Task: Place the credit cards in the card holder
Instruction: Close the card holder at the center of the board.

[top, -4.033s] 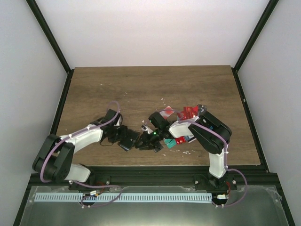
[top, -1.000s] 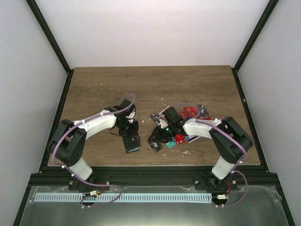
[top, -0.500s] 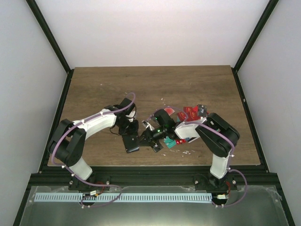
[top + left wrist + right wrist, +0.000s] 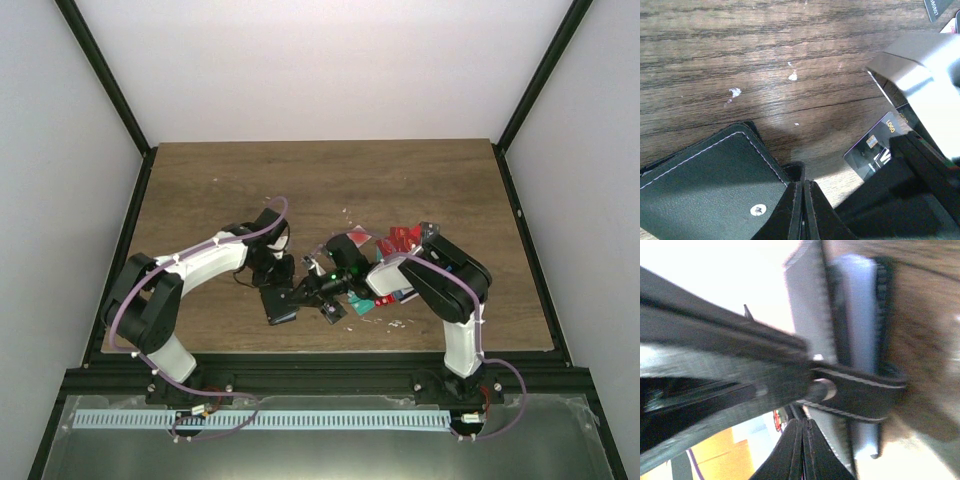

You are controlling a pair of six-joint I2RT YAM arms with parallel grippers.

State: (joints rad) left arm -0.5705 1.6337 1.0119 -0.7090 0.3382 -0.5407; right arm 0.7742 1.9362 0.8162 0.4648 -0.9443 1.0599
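Observation:
The black card holder (image 4: 282, 305) lies open on the wood between the arms; its stitched flap and snap (image 4: 705, 175) and its light blue-grey inside (image 4: 860, 315) both show. My left gripper (image 4: 280, 280) (image 4: 802, 187) is shut on the holder's edge. My right gripper (image 4: 303, 291) (image 4: 802, 426) is shut just right of the holder, with a black credit card (image 4: 872, 150) lying on the table beneath it. More credit cards, red (image 4: 400, 238) and teal, lie in a pile under the right arm.
White crumbs (image 4: 792, 76) dot the wooden table (image 4: 320, 180). Another black card (image 4: 936, 7) lies at the far right of the left wrist view. A black frame (image 4: 320, 365) runs along the near edge, with walls on three sides.
My right gripper has closed and moved left from the card pile to the card holder. The left gripper and the holder have stayed put over the last second.

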